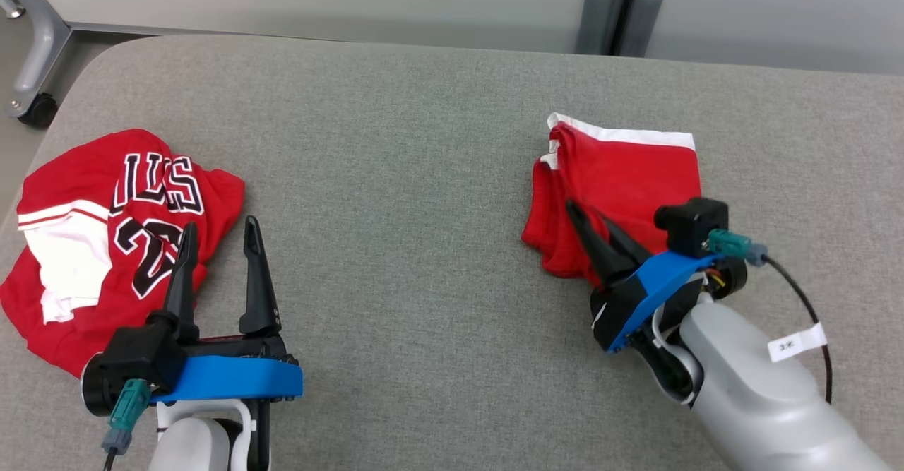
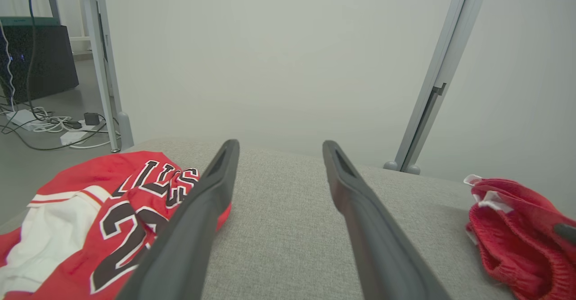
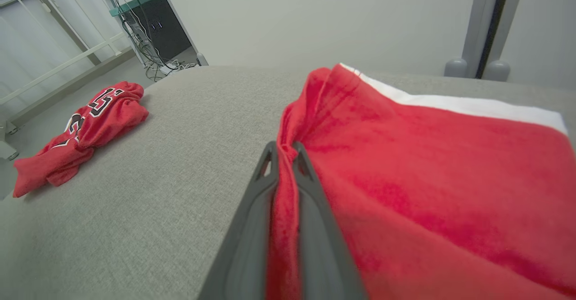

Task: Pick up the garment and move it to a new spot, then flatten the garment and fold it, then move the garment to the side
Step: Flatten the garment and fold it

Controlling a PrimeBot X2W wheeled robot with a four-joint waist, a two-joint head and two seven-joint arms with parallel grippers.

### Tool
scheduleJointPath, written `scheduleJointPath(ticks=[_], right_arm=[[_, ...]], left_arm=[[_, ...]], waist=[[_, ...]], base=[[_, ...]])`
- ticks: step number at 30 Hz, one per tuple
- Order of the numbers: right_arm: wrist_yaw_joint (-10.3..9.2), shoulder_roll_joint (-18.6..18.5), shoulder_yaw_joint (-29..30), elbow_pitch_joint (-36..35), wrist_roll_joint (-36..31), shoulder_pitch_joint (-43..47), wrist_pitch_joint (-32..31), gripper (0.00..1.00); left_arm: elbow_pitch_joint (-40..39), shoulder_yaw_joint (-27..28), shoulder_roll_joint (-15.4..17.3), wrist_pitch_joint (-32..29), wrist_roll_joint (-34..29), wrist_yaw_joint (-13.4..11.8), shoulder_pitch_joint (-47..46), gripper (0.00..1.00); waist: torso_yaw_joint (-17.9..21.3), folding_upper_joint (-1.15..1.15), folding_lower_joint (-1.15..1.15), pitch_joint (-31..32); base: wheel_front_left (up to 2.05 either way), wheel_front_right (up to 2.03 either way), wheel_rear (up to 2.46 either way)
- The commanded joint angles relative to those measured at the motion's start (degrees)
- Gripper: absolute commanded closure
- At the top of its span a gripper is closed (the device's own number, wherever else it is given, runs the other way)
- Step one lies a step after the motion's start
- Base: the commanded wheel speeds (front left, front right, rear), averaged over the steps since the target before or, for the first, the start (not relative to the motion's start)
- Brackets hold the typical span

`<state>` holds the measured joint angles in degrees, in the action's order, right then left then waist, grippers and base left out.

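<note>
The right gripper [image 1: 575, 211], at 5 o'clock in the head view, is clamped on the near-left edge of the folded garment [image 1: 625, 174], with red cloth pinched between its fingers [image 3: 247, 228]. The garment spreads from the tips toward 1 o'clock, its white band farthest. The left gripper [image 1: 220, 225], at 7 o'clock, has its fingers apart and empty just beside the jersey [image 1: 92, 231], well apart from the garment. The right arm therefore looks the one placed to drag the garment aside, probably toward 3 o'clock.
</note>
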<state>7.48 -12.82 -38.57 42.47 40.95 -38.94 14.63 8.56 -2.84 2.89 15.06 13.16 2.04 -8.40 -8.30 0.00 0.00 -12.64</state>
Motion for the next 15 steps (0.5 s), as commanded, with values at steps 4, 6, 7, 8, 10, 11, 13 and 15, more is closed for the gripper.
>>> scheduleJointPath(ticks=[4, 6, 7, 8, 10, 11, 13, 15], right_arm=[[0.03, 1.23, -1.80, 0.11, 0.32, 1.79, 0.25, 0.81], [0.03, 1.71, -2.44, -0.05, 0.22, 2.18, 0.37, 0.00], [0.03, 1.99, -2.82, -0.29, 0.25, 2.39, 0.40, 0.00], [0.03, 2.12, -3.29, -0.60, 0.06, 2.62, 0.44, 0.00], [0.03, 2.10, -4.23, -1.09, -0.17, 3.33, 0.48, 0.00], [0.03, 1.99, -4.49, -1.46, -0.32, 3.48, 0.52, 0.00], [0.03, 1.70, -4.25, -2.64, -0.70, 3.73, 0.61, 0.00], [0.03, 1.26, -2.66, -4.60, -1.39, 4.35, 0.59, 0.00]], left_arm=[[-0.09, -0.44, -0.03, 0.16, 0.46, -0.51, 0.32, 0.00], [0.05, -0.47, -0.02, 0.16, 0.43, -0.50, 0.14, 0.00], [0.12, -0.45, -0.02, 0.16, 0.36, -0.48, 0.04, 0.00], [0.16, -0.38, -0.02, 0.16, 0.31, -0.45, -0.04, 0.00], [0.22, -0.28, -0.03, 0.16, 0.19, -0.44, 0.01, 0.00], [0.25, -0.22, -0.02, 0.16, 0.12, -0.44, 0.08, 0.00], [0.32, -0.02, -0.03, 0.16, 0.00, -0.44, 0.35, 0.00], [0.36, 0.25, -0.03, 0.16, 0.00, -0.39, 0.62, 0.00]], waist=[[0.26, 0.00, 0.00, -0.01], [0.45, 0.00, 0.00, 0.08], [0.56, 0.00, 0.00, 0.18], [0.71, 0.00, 0.00, 0.30], [1.10, 0.00, 0.00, 0.75], [1.32, 0.00, 0.00, 0.99], [1.91, 0.00, 0.00, 1.49], [2.73, 0.00, 0.00, 2.01]], base=[[0.00, 0.00, 0.00], [0.00, 0.00, 0.00], [0.00, 0.00, 0.00], [0.00, 0.00, 0.00], [0.00, 0.00, 0.00], [0.00, 0.00, 0.00], [0.00, 0.00, 0.00], [0.00, 0.00, 0.00]])
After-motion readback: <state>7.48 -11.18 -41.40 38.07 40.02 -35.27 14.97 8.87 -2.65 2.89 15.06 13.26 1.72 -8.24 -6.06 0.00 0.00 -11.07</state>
